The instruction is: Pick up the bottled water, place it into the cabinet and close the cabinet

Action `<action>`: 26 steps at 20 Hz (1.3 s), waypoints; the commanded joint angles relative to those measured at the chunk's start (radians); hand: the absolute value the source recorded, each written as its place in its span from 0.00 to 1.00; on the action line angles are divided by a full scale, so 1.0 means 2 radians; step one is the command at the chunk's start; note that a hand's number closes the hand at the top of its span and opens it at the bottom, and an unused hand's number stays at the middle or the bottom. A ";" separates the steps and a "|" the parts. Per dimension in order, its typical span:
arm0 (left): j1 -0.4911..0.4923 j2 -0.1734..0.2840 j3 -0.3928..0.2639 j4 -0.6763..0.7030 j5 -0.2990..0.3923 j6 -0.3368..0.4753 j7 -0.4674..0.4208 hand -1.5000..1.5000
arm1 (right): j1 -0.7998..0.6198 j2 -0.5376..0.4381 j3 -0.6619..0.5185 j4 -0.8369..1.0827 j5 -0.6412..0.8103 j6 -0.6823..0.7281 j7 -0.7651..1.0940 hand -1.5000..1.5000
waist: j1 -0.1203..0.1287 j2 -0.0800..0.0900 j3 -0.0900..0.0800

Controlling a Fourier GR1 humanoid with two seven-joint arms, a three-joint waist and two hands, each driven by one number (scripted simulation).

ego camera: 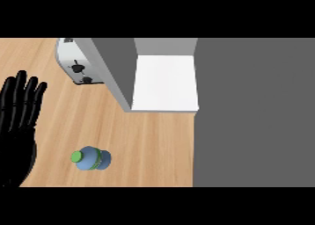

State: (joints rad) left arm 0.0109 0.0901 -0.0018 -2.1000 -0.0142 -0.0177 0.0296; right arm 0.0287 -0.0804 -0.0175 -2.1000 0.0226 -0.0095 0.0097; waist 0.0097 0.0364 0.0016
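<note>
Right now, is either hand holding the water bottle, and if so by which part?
Nothing is held. The left hand rests open at the view's left, fingers straight, apart from the bottled water standing on the counter. The right hand is out of view.

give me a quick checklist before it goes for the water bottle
1. Bottled water in view, standing apart on the wooden counter: ok.
2. Cabinet open, white shelf bare where visible: ok.
3. Counter between bottle and cabinet free of obstacles: ok.
4. Left hand open, resting fingers up at the left edge, holding nothing: ok.
5. Right hand ready: cannot tell, not in view.
6. Toaster beside the cabinet's left wall, away from the bottle: ok.
</note>
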 commanded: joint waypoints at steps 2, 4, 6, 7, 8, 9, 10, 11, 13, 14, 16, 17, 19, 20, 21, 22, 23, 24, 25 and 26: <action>0.022 -0.017 0.009 -0.037 -0.037 0.047 0.029 0.00 | 0.030 -0.008 -0.013 -0.005 -0.027 0.022 -0.008 0.00 | -0.005 -0.019 0.000; 0.031 -0.037 0.013 -0.036 -0.077 0.088 0.015 0.00 | 0.071 0.001 0.007 -0.050 -0.019 0.022 -0.010 0.00 | -0.008 -0.020 0.000; 0.045 -0.044 0.019 -0.037 -0.112 0.133 -0.005 0.00 | 0.077 0.015 0.016 -0.065 -0.026 0.019 -0.017 0.00 | -0.009 -0.021 -0.001; 0.059 -0.044 0.003 -0.036 -0.013 0.156 0.042 0.00 | 0.075 -0.013 0.053 -0.053 -0.090 0.094 0.021 0.00 | -0.003 -0.023 -0.001; 0.072 -0.044 -0.022 -0.045 -0.026 0.176 0.051 0.00 | 0.099 -0.007 0.072 -0.065 -0.094 0.100 0.022 0.00 | -0.006 -0.023 -0.001; 0.106 -0.045 -0.039 -0.082 -0.026 0.188 0.053 0.00 | 0.105 -0.007 0.071 -0.075 -0.096 0.097 0.026 0.00 | -0.001 -0.024 -0.001; 0.086 -0.045 -0.037 -0.096 -0.038 0.197 0.094 0.00 | 0.129 -0.029 0.051 -0.090 -0.128 0.123 0.023 0.00 | -0.008 -0.022 0.000; 0.130 -0.045 -0.062 -0.089 -0.037 0.210 0.056 0.00 | 0.169 -0.017 0.077 -0.125 -0.115 0.120 0.019 0.00 | -0.009 -0.023 -0.001; 0.146 -0.045 -0.098 -0.137 -0.064 0.226 0.087 0.00 | 0.165 -0.030 0.055 -0.157 -0.148 0.119 0.055 0.00 | -0.006 -0.021 0.000; 0.134 -0.045 -0.112 -0.153 -0.092 0.239 0.116 0.00 | 0.214 -0.026 0.084 -0.175 -0.127 0.132 0.034 0.00 | -0.010 -0.022 0.000; 0.167 -0.045 -0.151 -0.148 -0.123 0.269 0.093 0.00 | 0.220 -0.010 0.117 -0.212 -0.094 0.109 0.057 0.00 | -0.007 -0.021 -0.001; 0.169 -0.045 -0.144 -0.189 -0.137 0.257 0.141 0.00 | 0.232 -0.025 0.091 -0.213 -0.122 0.124 0.057 0.00 | -0.007 -0.021 0.000; 0.195 -0.045 -0.141 -0.133 -0.126 0.256 0.093 0.00 | 0.267 -0.025 0.103 -0.251 -0.123 0.125 0.059 0.00 | -0.010 -0.021 -0.001; 0.239 -0.027 -0.143 -0.195 -0.133 0.237 0.113 0.00 | 0.259 -0.023 0.101 -0.216 -0.112 0.134 0.032 0.00 | -0.005 -0.021 -0.001; 0.191 -0.045 -0.155 -0.142 -0.162 0.264 0.128 0.00 | 0.234 -0.010 0.135 -0.230 -0.083 0.109 0.063 0.00 | -0.007 -0.020 -0.001; 0.178 -0.042 -0.154 -0.161 -0.181 0.263 0.175 0.00 | 0.253 -0.020 0.108 -0.226 -0.119 0.126 0.041 0.00 | -0.009 -0.019 0.000; 0.214 -0.037 -0.146 -0.153 -0.151 0.257 0.135 0.00 | 0.269 -0.027 0.108 -0.245 -0.116 0.125 0.054 0.00 | -0.008 -0.020 -0.001; 0.249 -0.027 -0.142 -0.163 -0.128 0.249 0.113 0.00 | 0.277 -0.031 0.105 -0.237 -0.118 0.138 0.036 0.00 | -0.006 -0.021 -0.001; 0.269 -0.040 -0.174 -0.178 -0.158 0.264 0.121 0.00 | 0.312 -0.030 0.112 -0.246 -0.113 0.144 0.019 0.00 | -0.008 -0.022 -0.001; 0.226 -0.042 -0.150 -0.136 -0.133 0.262 0.123 0.00 | 0.293 -0.040 0.080 -0.240 -0.139 0.149 0.019 0.00 | -0.009 -0.020 -0.001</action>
State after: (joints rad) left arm 0.4441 0.0133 -0.2975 -2.3777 -0.2654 0.4950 0.2682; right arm 0.5385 -0.1282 0.1910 -2.4321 -0.1819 0.2653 0.0237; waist -0.0056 -0.0052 0.0002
